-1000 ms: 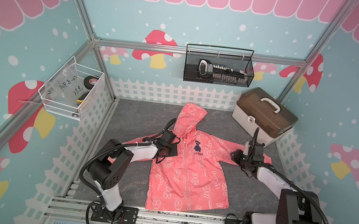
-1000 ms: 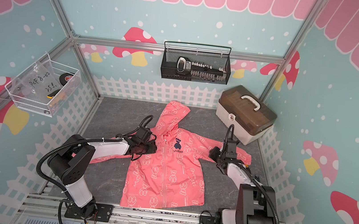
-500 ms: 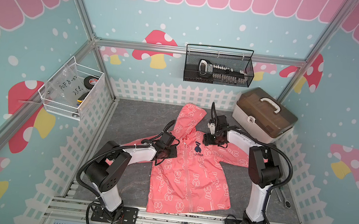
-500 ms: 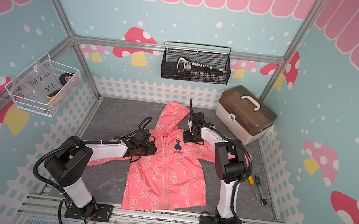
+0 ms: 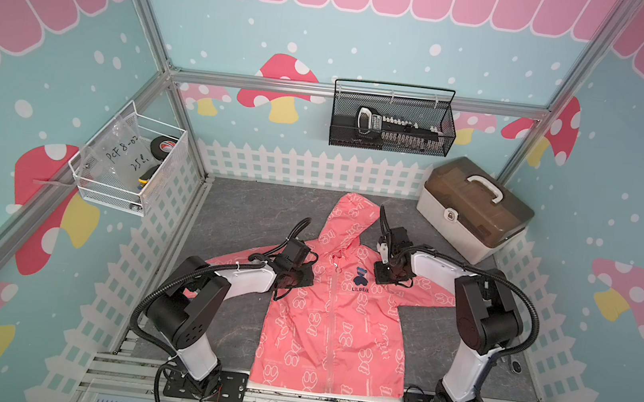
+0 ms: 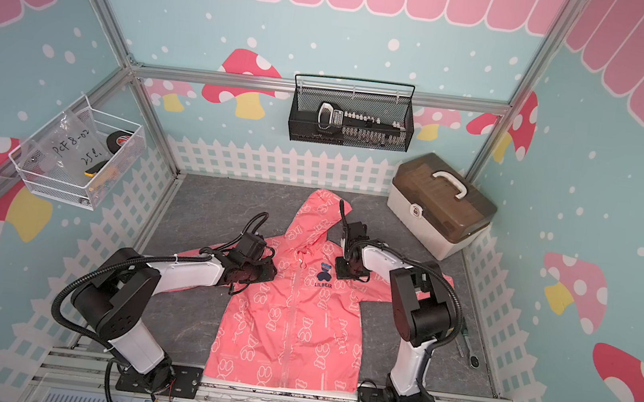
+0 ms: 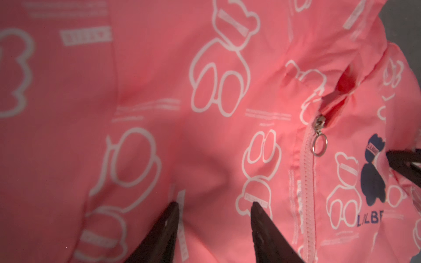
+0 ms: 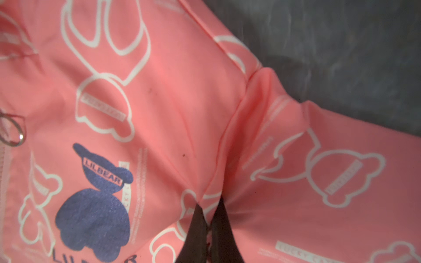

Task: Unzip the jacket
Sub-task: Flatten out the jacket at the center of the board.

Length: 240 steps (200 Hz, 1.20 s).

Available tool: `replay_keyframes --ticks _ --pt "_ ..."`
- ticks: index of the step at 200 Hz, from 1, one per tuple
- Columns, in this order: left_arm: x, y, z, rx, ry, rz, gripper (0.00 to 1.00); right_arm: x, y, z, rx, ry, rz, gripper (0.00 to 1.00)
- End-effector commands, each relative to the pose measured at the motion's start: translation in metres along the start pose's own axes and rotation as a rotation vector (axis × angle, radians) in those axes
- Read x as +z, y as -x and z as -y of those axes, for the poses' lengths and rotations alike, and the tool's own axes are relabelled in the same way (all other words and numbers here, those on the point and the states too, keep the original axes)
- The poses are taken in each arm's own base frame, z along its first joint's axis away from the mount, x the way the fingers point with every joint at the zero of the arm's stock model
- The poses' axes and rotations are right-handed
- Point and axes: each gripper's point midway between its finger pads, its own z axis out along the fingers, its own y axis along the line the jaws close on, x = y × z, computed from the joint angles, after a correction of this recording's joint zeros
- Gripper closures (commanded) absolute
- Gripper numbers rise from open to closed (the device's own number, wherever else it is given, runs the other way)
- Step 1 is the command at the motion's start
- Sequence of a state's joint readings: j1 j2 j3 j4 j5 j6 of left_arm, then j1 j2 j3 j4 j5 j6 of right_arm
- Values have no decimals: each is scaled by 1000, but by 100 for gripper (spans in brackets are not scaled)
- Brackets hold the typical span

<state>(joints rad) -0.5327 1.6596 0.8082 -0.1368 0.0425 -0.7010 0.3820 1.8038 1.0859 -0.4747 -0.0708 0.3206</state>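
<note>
**Both sides of the chest held down, zip not yet drawn**

The jacket [image 5: 334, 328] lies flat and front-up on the grey mat [image 5: 252, 210]. Its hem [image 5: 326, 386] is at 6 o'clock by the near rail and its hood [image 5: 347, 222] points to 12. The zip [image 7: 307, 182] is closed almost to the collar.

At about 10 o'clock from the jacket's middle, the left gripper [image 7: 214, 205] rests on the chest panel. Its jaws stand roughly half apart, tips down on the cloth, with nothing pinched between them. At about 1 o'clock, just past the navy logo [image 8: 98, 200], the right gripper [image 8: 210, 200] is fully closed on a small fold of jacket at the shoulder seam, and creases fan out from its tips.

Between the two, the ring [image 7: 319, 141] hangs free from the slider just under the collar opening; neither gripper touches it.

This looks like the bracing step, with the unzipping itself not begun. The next move likely needs one gripper to keep the collar end taut. The other must take the thin ring and draw it straight toward 6 o'clock. The cloth is light and may bunch ahead of the slider.

Farther off, a toolbox [image 5: 474, 208] sits at 2 o'clock. A black basket [image 5: 389, 145] hangs at 12 and a white basket [image 5: 126, 186] at 10.
</note>
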Motion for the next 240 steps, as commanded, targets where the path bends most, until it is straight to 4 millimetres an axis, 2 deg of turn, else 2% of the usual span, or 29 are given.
replay_keyframes --ticks 1,27,38,47,55,70,85,102,127,153,168,196,222,240 --pt "1 -46 -41 -48 109 -134 53 4 -57 4 63 -14 -115 99" --pt "-8 -58 -46 -57 107 -132 58 -8 -76 4 75 -13 -99 95" --pt "-15 -58 -38 -32 82 -113 58 -15 -75 6 74 -23 -80 86" --pt "-23 -54 -27 14 57 -84 56 -24 -69 8 71 -39 -57 72" --pt "-32 -45 -13 61 37 -44 52 -34 -62 10 71 -53 -28 57" --pt "-50 -21 13 162 21 31 40 -61 -40 12 77 -77 60 44" --pt "-64 8 39 258 7 92 31 -94 -19 18 93 -118 170 37" --pt "-68 39 66 355 12 129 27 -132 0 22 109 -144 285 35" --pt "-45 69 103 483 29 97 27 -175 10 33 146 -181 412 36" --pt "0 79 132 594 41 21 27 -202 2 42 170 -189 510 39" --pt "18 81 148 648 46 -6 27 -212 -5 44 169 -185 554 40" --pt "46 72 173 736 48 -37 25 -218 -16 48 162 -185 585 39" --pt "64 81 177 732 112 -12 24 -208 -21 49 157 -180 557 37" --pt "75 92 172 710 191 11 24 -201 -23 49 156 -175 534 36"
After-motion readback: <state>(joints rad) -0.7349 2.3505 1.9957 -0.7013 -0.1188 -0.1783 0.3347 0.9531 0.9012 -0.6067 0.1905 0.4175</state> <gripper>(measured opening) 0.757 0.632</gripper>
